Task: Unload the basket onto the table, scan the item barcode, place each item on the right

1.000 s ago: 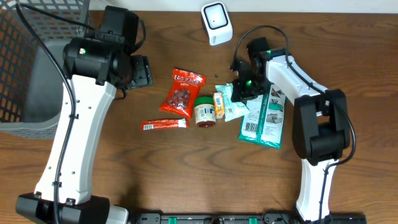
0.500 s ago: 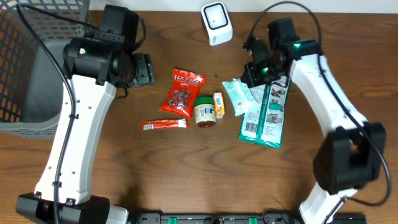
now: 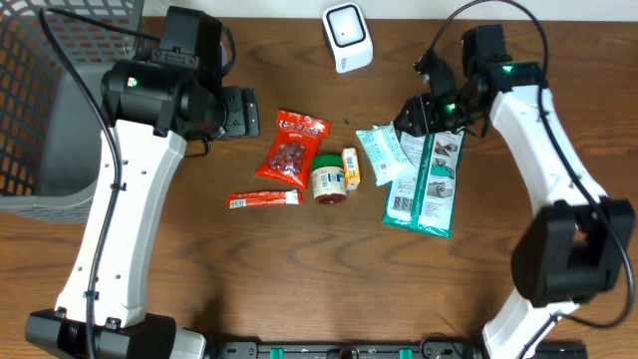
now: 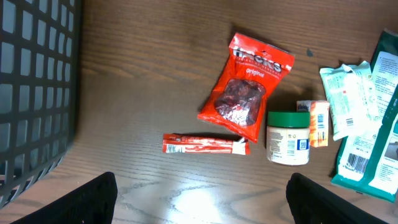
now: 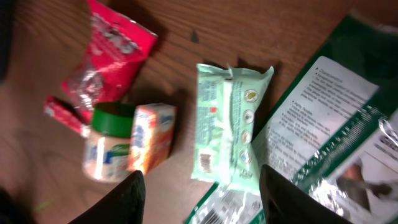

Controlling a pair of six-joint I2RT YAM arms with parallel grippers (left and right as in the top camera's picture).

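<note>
The right end effector [image 3: 419, 112] has lifted away to the far right, leaving the pale green plastic packet [image 3: 382, 153] flat on the brown wooden desk [image 3: 299, 269]. Its fingers are spread and empty. The packet lies label-up between a small orange box [image 3: 351, 168] and a dark green pouch [image 3: 431, 184], touching the pouch's edge. The left end effector [image 4: 200, 186] gapes wide over bare desk.
</note>
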